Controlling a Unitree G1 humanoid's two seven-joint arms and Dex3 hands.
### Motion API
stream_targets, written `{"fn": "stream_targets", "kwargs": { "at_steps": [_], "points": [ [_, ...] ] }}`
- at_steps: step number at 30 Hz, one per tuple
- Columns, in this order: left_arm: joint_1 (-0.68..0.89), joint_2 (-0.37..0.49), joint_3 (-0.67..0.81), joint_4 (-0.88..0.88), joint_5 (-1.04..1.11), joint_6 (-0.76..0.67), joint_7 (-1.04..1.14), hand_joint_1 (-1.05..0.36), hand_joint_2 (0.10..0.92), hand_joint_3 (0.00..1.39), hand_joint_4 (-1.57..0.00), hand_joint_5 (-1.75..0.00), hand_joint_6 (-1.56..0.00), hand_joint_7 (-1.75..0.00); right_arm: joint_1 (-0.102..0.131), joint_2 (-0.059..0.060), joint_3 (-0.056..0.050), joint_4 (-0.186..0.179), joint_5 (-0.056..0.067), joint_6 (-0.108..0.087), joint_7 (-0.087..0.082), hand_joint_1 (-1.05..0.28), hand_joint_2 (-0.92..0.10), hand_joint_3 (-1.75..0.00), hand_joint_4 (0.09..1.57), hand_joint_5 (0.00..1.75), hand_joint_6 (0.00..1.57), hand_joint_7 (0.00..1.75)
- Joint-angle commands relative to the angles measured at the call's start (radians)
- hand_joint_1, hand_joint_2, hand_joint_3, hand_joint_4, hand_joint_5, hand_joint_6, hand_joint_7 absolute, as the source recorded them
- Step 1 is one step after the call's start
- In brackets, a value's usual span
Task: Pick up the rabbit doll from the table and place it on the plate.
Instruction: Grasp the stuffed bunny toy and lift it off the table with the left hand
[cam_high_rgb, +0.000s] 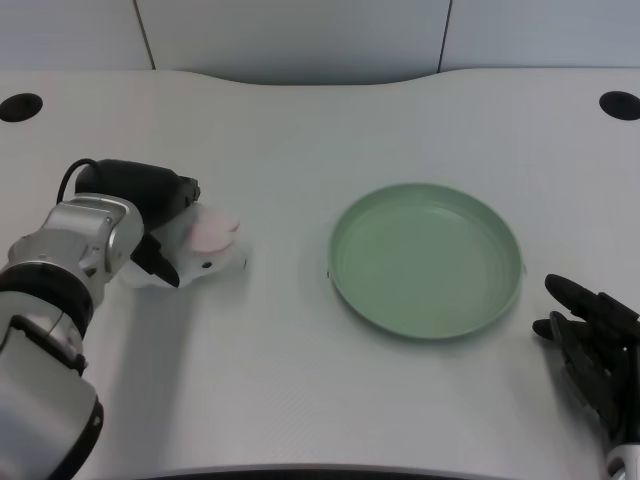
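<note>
My left robot hand (150, 215) is still open at the white rabbit doll (205, 245) on the worktop (280, 400), well apart from the green plate (425, 260), so I judge the grasp step is in hand and next I must grip, lift and carry it rightwards.

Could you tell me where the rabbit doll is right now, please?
In the head view, the rabbit doll lies on the white table at the picture's left, at the open left hand, well left of the green plate.
</note>
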Motion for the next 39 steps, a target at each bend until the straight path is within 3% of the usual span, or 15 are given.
{"fn": "stream_targets", "kwargs": {
  "at_steps": [1, 4, 8, 14, 16, 21, 22, 24, 26, 29, 31, 34, 36, 37, 39],
  "points": [
    [-0.008, -0.001, 0.012, 0.0, -0.016, -0.003, -0.021, -0.74, 0.754, 0.0, -0.06, -0.46, -0.28, 0.0, 0.008, -0.01, -0.01, 0.0, 0.011, -0.007, 0.007, -0.29, -0.92, -0.29, 0.71, 0.85, 0.93, 0.01],
    [-0.007, -0.001, 0.015, 0.0, -0.018, -0.006, -0.022, -0.74, 0.749, 0.0, -0.03, -0.44, -0.25, 0.0, 0.01, -0.009, -0.011, -0.001, 0.013, -0.01, 0.012, -0.3, -0.92, -0.29, 0.71, 0.85, 0.92, 0.01],
    [-0.006, 0.0, 0.014, 0.001, -0.017, -0.009, -0.023, -0.74, 0.749, 0.0, -0.01, -0.42, -0.22, 0.0, 0.012, -0.011, -0.006, -0.004, 0.001, -0.012, 0.001, -0.29, -0.92, -0.29, 0.72, 0.85, 0.92, 0.0],
    [-0.001, -0.005, -0.019, 0.005, 0.015, 0.024, -0.018, -0.73, 0.735, 0.0, -0.12, -0.5, -0.32, -0.04, 0.015, -0.003, -0.014, -0.009, 0.018, -0.014, 0.012, -0.29, -0.92, -0.28, 0.73, 0.86, 0.94, 0.01],
    [0.0, -0.008, -0.032, 0.005, 0.028, 0.036, -0.015, -0.71, 0.739, 0.0, -0.07, -0.63, -0.35, -0.06, 0.019, -0.001, -0.019, -0.01, 0.031, -0.02, 0.034, -0.28, -0.92, -0.28, 0.72, 0.85, 0.93, 0.01],
    [0.011, -0.01, -0.044, 0.005, 0.038, 0.043, 0.005, -0.61, 0.732, 0.0, -0.1, -0.81, -0.47, -0.12, 0.038, 0.007, -0.021, -0.025, 0.03, -0.027, 0.031, -0.3, -0.92, -0.27, 0.71, 0.84, 0.93, 0.01],
    [0.014, -0.009, -0.04, 0.005, 0.033, 0.036, 0.013, -0.59, 0.73, 0.0, -0.12, -0.89, -0.5, -0.16, 0.038, 0.003, -0.022, -0.019, 0.031, -0.033, 0.039, -0.3, -0.92, -0.27, 0.71, 0.84, 0.93, 0.01],
    [0.017, -0.009, -0.036, 0.006, 0.029, 0.029, 0.024, -0.51, 0.728, 0.0, -0.15, -1.25, -0.44, -0.75, 0.037, 0.001, -0.025, -0.014, 0.033, -0.039, 0.047, -0.31, -0.92, -0.27, 0.71, 0.84, 0.93, 0.01],
    [0.014, -0.01, -0.036, 0.008, 0.029, 0.027, 0.023, -0.45, 0.742, 0.0, -0.23, -1.34, -0.43, -1.02, 0.039, 0.005, -0.025, -0.019, 0.028, -0.034, 0.035, -0.31, -0.92, -0.27, 0.72, 0.84, 0.93, 0.01],
    [0.018, -0.007, -0.031, 0.007, 0.026, 0.003, 0.054, -0.37, 0.764, 0.0, -0.48, -1.34, -0.43, -1.17, 0.044, 0.008, -0.019, -0.032, 0.014, -0.023, 0.012, -0.3, -0.92, -0.27, 0.71, 0.83, 0.93, 0.01],
    [0.021, -0.007, -0.023, 0.007, 0.02, -0.005, 0.079, -0.34, 0.774, 0.0, -0.49, -1.41, -0.39, -1.3, 0.043, 0.005, -0.014, -0.03, 0.001, -0.022, -0.005, -0.29, -0.92, -0.27, 0.71, 0.83, 0.93, 0.01],
    [0.019, -0.008, -0.027, 0.009, 0.026, -0.006, 0.101, -0.32, 0.803, 0.01, -0.45, -1.46, -0.35, -1.34, 0.038, 0.004, -0.019, -0.023, 0.011, -0.022, 0.01, -0.28, -0.92, -0.28, 0.71, 0.82, 0.92, 0.0],
    [0.015, -0.006, -0.034, 0.009, 0.034, -0.004, 0.114, -0.31, 0.853, 0.02, -0.48, -1.53, -0.41, -1.53, 0.034, 0.003, -0.021, -0.02, 0.016, -0.02, 0.016, -0.28, -0.92, -0.28, 0.72, 0.82, 0.93, 0.0],
    [0.012, -0.005, -0.037, 0.009, 0.037, -0.003, 0.116, -0.31, 0.866, 0.02, -0.49, -1.51, -0.43, -1.52, 0.033, 0.003, -0.021, -0.019, 0.013, -0.02, 0.011, -0.28, -0.92, -0.28, 0.72, 0.82, 0.93, 0.0],
    [0.013, 0.0, -0.03, 0.007, 0.03, -0.007, 0.126, -0.31, 0.903, 0.02, -0.52, -1.27, -0.53, -1.2, 0.031, 0.004, -0.021, -0.021, 0.012, -0.016, 0.007, -0.28, -0.92, -0.27, 0.73, 0.82, 0.93, 0.0]
  ]
}}
